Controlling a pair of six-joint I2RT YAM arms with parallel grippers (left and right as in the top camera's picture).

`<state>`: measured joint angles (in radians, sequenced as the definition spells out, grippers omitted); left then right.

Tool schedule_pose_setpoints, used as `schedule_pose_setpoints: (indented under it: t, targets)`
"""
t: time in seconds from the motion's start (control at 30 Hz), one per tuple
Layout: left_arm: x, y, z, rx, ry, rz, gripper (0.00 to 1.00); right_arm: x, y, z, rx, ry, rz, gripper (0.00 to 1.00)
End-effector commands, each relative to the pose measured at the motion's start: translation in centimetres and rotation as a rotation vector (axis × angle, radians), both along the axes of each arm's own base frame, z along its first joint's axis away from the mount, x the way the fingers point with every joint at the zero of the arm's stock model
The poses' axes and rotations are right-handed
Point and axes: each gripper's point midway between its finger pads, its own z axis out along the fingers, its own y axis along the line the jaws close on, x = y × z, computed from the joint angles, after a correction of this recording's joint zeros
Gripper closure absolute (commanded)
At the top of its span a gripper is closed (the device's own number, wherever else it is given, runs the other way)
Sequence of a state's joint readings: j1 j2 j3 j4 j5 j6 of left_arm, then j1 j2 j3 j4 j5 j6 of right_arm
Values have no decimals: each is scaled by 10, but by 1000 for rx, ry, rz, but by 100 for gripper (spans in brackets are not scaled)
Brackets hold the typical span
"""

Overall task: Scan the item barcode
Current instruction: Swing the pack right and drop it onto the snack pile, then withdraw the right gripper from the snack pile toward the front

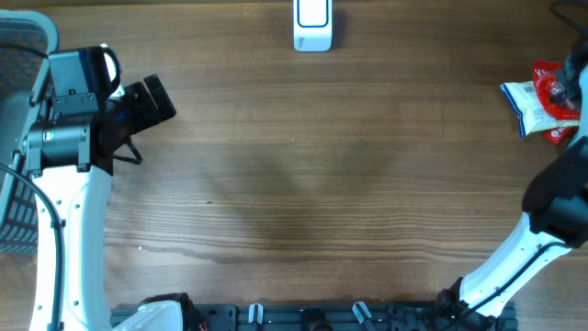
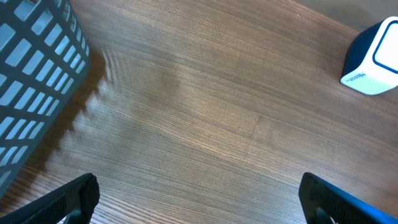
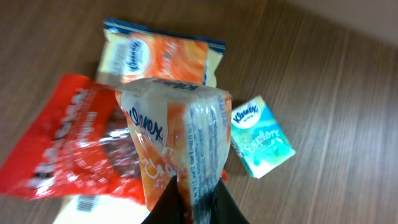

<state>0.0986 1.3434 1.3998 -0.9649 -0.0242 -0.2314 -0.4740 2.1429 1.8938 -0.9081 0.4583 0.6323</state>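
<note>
The right end effector [image 3: 193, 208] is pinching an orange tissue pack [image 3: 180, 137] by its thin crimped edge, over a red bag [image 3: 56, 143] at the far right of the tabletop [image 1: 303, 184], well apart from the scanner [image 1: 312, 26]. That hold looks slight to me. The slick wrapper could slip free on the way over, or twist and hide its barcode. The left end effector [image 2: 199, 199] hangs wide open and empty.

Orange-white tissue pack [image 3: 177, 134], red bag [image 3: 59, 143]
</note>
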Motion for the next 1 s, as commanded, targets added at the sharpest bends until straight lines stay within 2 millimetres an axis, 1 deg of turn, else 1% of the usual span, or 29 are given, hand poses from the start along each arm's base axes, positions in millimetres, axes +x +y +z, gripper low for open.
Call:
schedule_pose_setpoints:
  t: [0.0, 0.07, 0.1, 0.13, 0.2, 0.3, 0.4, 0.47, 0.5, 0.53, 0.6, 0.67, 0.73, 0.8, 0.83, 0.9, 0.97]
  targets:
    - [0, 1, 4, -9, -13, 16, 0, 16, 15, -23, 133, -72, 62, 48]
    - [0, 1, 4, -9, -13, 16, 0, 19, 15, -22, 129, -82, 69, 28]
    - [0, 1, 4, -10, -13, 16, 0, 19, 14, -19, 127, -82, 73, 7]
    - [0, 1, 4, -10, -13, 16, 0, 19, 15, -16, 125, -80, 79, 1]
    - [0, 1, 4, -9, -13, 16, 0, 17, 15, -7, 120, -81, 85, 1]
    - [0, 1, 4, -9, -13, 16, 0, 14, 16, 16, 99, -111, 86, 0]
    - [0, 1, 4, -9, -13, 16, 0, 10, 20, 58, 68, -187, 94, 0]
    - [0, 1, 4, -9, -13, 16, 0, 9, 30, 90, 75, -267, 122, 0]
    - [0, 1, 4, -10, -13, 16, 0, 8, 40, 111, 90, -324, 145, 0]
    - [0, 1, 4, -9, -13, 16, 0, 5, 49, 126, 109, -370, 154, 0]
    - [0, 1, 4, -9, -13, 16, 0, -2, 64, 152, 141, -443, 153, 0]
    - [0, 1, 4, -9, -13, 16, 0, -13, 87, 180, 169, -506, 180, 0]
    - [0, 1, 4, -9, -13, 16, 0, -23, 105, 197, 176, -526, 207, 0]
    - [0, 1, 4, -9, -13, 16, 0, -35, 126, 209, 183, -522, 242, 0]
    - [0, 1, 4, -9, -13, 16, 0, -43, 147, 214, 200, -506, 278, 0]
    - [0, 1, 4, -9, -13, 16, 0, -50, 170, 214, 215, -466, 342, 0]
    - [0, 1, 4, -9, -13, 16, 0, -55, 200, 209, 235, -411, 437, 0]
